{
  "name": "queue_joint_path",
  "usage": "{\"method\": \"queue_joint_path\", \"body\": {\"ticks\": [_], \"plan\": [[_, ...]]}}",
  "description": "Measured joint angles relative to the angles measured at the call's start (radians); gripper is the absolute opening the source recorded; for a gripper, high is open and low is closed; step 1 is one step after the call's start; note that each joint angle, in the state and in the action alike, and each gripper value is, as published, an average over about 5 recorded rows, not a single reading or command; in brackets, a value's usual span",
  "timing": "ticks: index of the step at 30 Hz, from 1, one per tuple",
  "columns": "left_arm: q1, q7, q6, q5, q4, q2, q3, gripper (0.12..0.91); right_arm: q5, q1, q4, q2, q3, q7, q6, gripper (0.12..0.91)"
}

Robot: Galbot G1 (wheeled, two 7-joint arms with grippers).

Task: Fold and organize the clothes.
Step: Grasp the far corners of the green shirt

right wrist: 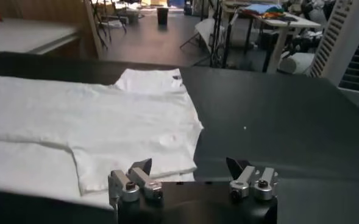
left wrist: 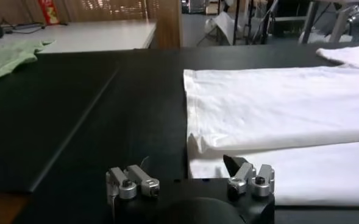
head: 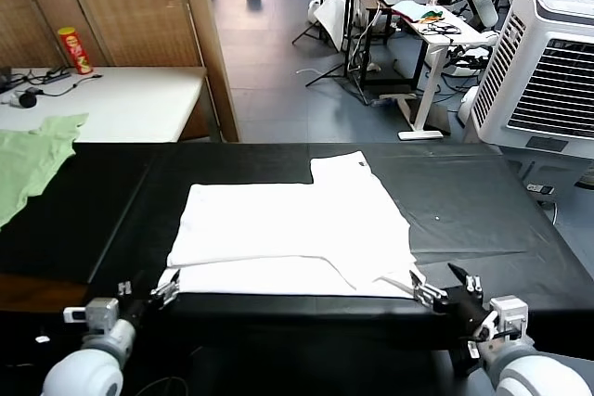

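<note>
Table (head: pixel 520 201) first, a long black surface filling the view, and on it the white T-shirt (head: pixel 288 229) lies spread across the middle, close to the near edge. By the look of it, one fold is already in: an upper layer lies over the body, its edge running as a long crease across the width, with a strip of the lower layer showing below it along the near side. One short sleeve (head: pixel 339 167) sticks out at the far side, flat on the black top. So my read is an early stage, with more folding and the final tidying left to do. The cloth looks plain white, thin and soft, mostly smooth, with a little pucker near the right-hand corner; no print is showing on the face that is up. Off at the far left a pale green garment (head: pixel 32 159) lies on the table, well apart from the shirt. Now the small players: the left gripper (head: pixel 146 297) sits at the shirt's near left corner, jaws spread wide and holding nothing, and the right gripper (head: pixel 444 287) sits at the near right corner, likewise released, fingers apart with no cloth between them.
</note>
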Motion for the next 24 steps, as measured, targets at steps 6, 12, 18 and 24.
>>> {"method": "queue_joint_path", "body": {"ticks": [6, 12, 18, 24], "plan": [[-0.065, -0.013, 0.001, -0.034, 0.052, 0.003, 0.022, 0.798, 0.000, 0.069, -0.052, -0.015, -0.019, -0.004, 0.019, 0.798], [-0.154, -0.035, 0.015, -0.084, 0.094, 0.011, 0.044, 0.798, 0.010, 0.175, -0.146, -0.038, -0.063, -0.007, 0.033, 0.798], [-0.217, -0.035, 0.021, -0.102, 0.099, 0.033, 0.053, 0.798, 0.049, 0.306, -0.260, -0.065, -0.122, -0.008, 0.035, 0.798], [-0.277, -0.034, 0.019, -0.127, 0.130, 0.051, 0.069, 0.798, 0.059, 0.465, -0.409, -0.076, -0.197, -0.014, 0.054, 0.798]]}}
